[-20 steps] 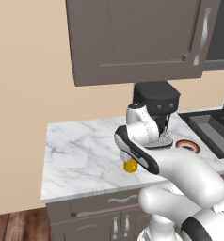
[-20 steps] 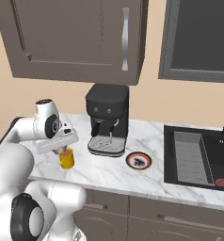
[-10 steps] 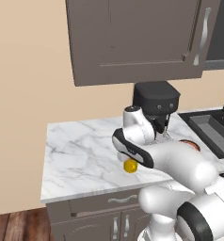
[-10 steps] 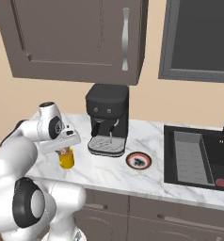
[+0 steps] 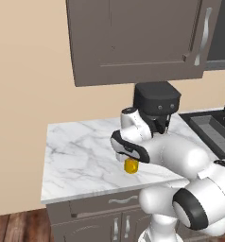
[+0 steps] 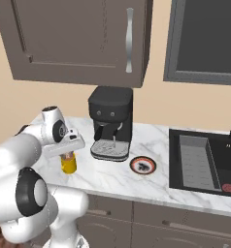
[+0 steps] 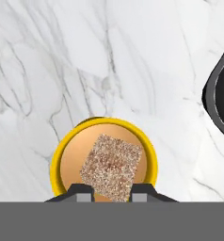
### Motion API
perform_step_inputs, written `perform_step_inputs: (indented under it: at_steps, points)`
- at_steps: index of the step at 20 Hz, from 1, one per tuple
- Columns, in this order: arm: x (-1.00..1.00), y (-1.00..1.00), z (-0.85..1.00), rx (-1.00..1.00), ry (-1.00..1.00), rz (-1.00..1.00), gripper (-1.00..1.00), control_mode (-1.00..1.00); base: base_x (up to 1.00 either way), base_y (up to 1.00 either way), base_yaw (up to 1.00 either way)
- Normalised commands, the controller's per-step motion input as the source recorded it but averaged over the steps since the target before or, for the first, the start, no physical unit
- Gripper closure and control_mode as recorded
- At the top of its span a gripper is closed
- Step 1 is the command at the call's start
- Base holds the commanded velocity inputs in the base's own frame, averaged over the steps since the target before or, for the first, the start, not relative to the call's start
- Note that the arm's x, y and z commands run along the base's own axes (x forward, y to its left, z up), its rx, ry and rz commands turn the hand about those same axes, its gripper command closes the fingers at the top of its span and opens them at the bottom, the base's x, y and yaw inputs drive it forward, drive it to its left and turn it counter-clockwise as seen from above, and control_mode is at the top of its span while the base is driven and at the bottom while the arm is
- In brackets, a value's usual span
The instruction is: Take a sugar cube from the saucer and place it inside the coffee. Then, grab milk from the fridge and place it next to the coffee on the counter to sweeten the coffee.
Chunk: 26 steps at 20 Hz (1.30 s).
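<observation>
Directly above the yellow coffee mug (image 7: 103, 160) on the marble surface (image 7: 109, 61), the jaws hold a sugar cube (image 7: 111, 167) between narrowly parted fingertips (image 7: 84, 192).

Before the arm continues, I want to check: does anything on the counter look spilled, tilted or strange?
Nothing stands out. The small yellow cylindrical mug stands upright on the white marble counter, no spill around it. A brown speckled sugar cube sits over its opening, between the gripper tips.

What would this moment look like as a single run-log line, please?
phase: sugar drop | gripper: shut on sugar cube, directly above yellow coffee mug | saucer: on counter beside coffee machine | milk: not fetched
</observation>
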Motion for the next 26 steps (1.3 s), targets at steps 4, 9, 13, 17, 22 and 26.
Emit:
perform_step_inputs:
  at_steps: [4,9,13,17,22,26]
  points:
    - [0.15,0.04,-0.13,-0.03,-0.01,-0.04,1.0,-1.0,0.0,0.0,0.0]
    - [0.07,0.02,-0.06,-0.01,0.0,-0.01,-1.0,-1.0,0.0,0.0,0.0]
    - [0.0,0.0,0.0,0.0,0.0,0.0,-1.0,-1.0,0.0,0.0,0.0]
    - [-0.04,0.0,0.01,0.0,-0.04,0.0,-1.0,-1.0,0.0,0.0,0.0]
    - [-0.04,0.0,0.0,0.0,-0.05,0.0,-1.0,-1.0,0.0,0.0,0.0]
    - [0.0,0.0,0.0,0.0,-0.04,0.0,1.0,-1.0,0.0,0.0,0.0]
